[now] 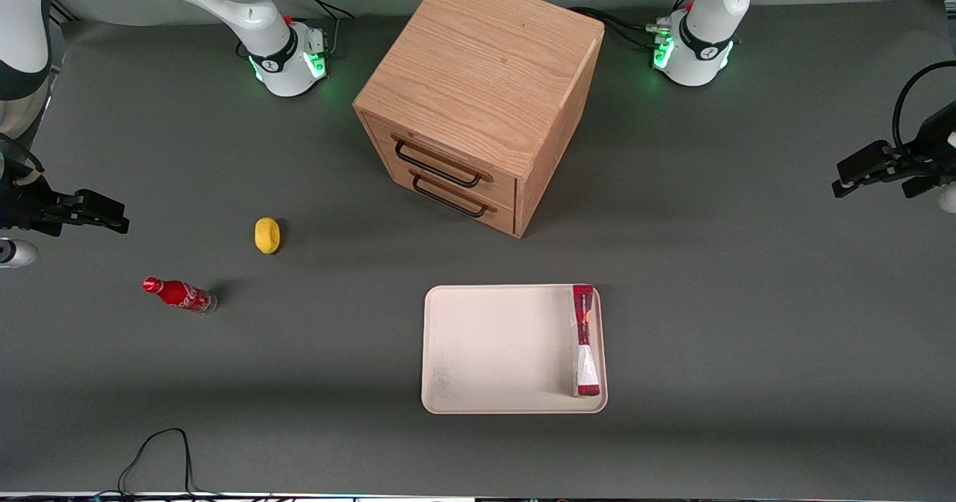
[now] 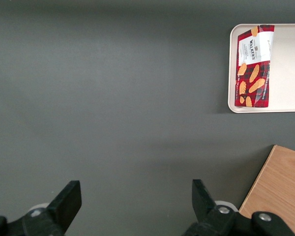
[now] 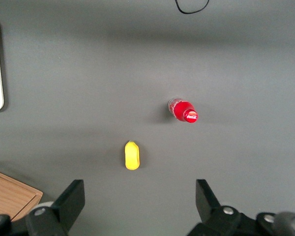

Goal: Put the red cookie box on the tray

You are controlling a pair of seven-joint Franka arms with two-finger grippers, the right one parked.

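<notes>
red cookie box (image 1: 585, 341): on edge in tray (image 1: 493, 352), lower centre | tool (image 1: 870, 167): right edge, fingers spread, holding nothing

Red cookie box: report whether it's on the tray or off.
On. The red cookie box stands on edge inside the tray rim; the gripper hangs open, apart.

Red cookie box (image 2: 254, 66), lying in tray (image 2: 290, 64): "WALKERS" printed on broad face. Small red cola bottle (image 1: 179, 294): white script logo, not clearly readable.
</notes>
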